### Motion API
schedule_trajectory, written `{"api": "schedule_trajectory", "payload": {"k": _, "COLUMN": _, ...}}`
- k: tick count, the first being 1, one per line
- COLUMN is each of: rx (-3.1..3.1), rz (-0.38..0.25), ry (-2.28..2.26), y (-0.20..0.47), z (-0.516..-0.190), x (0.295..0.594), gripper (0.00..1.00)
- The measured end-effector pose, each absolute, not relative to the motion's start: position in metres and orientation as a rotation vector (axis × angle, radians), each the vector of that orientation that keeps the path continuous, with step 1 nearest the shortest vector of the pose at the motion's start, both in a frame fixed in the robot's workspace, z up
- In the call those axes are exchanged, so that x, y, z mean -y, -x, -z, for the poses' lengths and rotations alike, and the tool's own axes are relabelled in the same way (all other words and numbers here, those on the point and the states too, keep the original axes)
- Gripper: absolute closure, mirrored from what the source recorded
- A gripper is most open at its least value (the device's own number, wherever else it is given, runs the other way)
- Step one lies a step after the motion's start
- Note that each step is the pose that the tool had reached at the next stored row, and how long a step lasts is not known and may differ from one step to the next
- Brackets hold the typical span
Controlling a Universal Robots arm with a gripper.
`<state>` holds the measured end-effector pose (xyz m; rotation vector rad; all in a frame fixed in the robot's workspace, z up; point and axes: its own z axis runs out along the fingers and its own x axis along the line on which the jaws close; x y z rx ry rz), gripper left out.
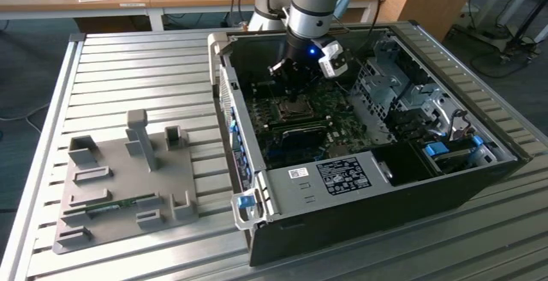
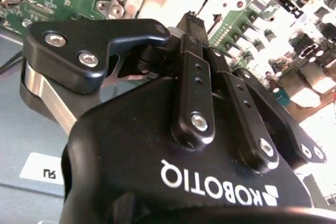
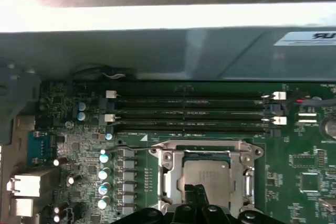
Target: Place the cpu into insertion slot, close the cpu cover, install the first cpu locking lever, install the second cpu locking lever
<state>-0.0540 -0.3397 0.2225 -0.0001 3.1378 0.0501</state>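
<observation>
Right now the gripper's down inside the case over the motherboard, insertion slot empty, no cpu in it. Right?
Not empty: the first wrist view shows the cpu seated in the insertion slot. The rest holds: the gripper is down inside the case, over the motherboard.

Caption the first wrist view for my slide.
Black gripper over the silver-grey square cpu lying in the silver-rimmed insertion slot of the green motherboard.
</observation>
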Motion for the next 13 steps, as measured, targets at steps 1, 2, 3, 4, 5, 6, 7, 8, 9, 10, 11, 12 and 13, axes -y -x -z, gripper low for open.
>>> {"api": "schedule_trajectory", "payload": {"k": 1, "rx": -3.138, "rz": -0.05, "ry": 0.0, "y": 0.0551, "z": -0.2217, "x": 0.3397, "gripper": 0.89}}
{"api": "schedule_trajectory", "payload": {"k": 2, "rx": -3.138, "rz": -0.05, "ry": 0.0, "y": 0.0559, "z": -0.2209, "x": 0.3397, "gripper": 0.89}}
{"api": "schedule_trajectory", "payload": {"k": 3, "rx": -3.138, "rz": -0.05, "ry": 0.0, "y": 0.0564, "z": -0.2201, "x": 0.3397, "gripper": 0.89}}
{"api": "schedule_trajectory", "payload": {"k": 4, "rx": -3.138, "rz": -0.05, "ry": 0.0, "y": 0.0569, "z": -0.2194, "x": 0.3397, "gripper": 0.89}}
{"api": "schedule_trajectory", "payload": {"k": 5, "rx": -3.138, "rz": -0.05, "ry": 0.0, "y": 0.0574, "z": -0.2188, "x": 0.3397, "gripper": 0.89}}
{"api": "schedule_trajectory", "payload": {"k": 6, "rx": -3.138, "rz": -0.05, "ry": 0.0, "y": 0.0579, "z": -0.2184, "x": 0.3398, "gripper": 0.89}}
{"api": "schedule_trajectory", "payload": {"k": 7, "rx": -3.138, "rz": -0.05, "ry": 0.0, "y": 0.0582, "z": -0.2185, "x": 0.3398, "gripper": 0.89}}
{"api": "schedule_trajectory", "payload": {"k": 8, "rx": -3.138, "rz": -0.05, "ry": 0.0, "y": 0.059, "z": -0.2183, "x": 0.3397, "gripper": 0.89}}
{"api": "schedule_trajectory", "payload": {"k": 9, "rx": -3.138, "rz": -0.05, "ry": 0.0, "y": 0.06, "z": -0.2181, "x": 0.3397, "gripper": 0.89}}
{"api": "schedule_trajectory", "payload": {"k": 10, "rx": -3.138, "rz": -0.05, "ry": 0.0, "y": 0.0608, "z": -0.2179, "x": 0.3397, "gripper": 0.89}}
{"api": "schedule_trajectory", "payload": {"k": 11, "rx": -3.138, "rz": -0.05, "ry": 0.0, "y": 0.0615, "z": -0.2177, "x": 0.3397, "gripper": 0.89}}
{"api": "schedule_trajectory", "payload": {"k": 12, "rx": -3.138, "rz": -0.05, "ry": 0.0, "y": 0.0623, "z": -0.2173, "x": 0.3398, "gripper": 0.89}}
{"api": "schedule_trajectory", "payload": {"k": 13, "rx": -3.138, "rz": -0.05, "ry": 0.0, "y": 0.063, "z": -0.2167, "x": 0.3397, "gripper": 0.89}}
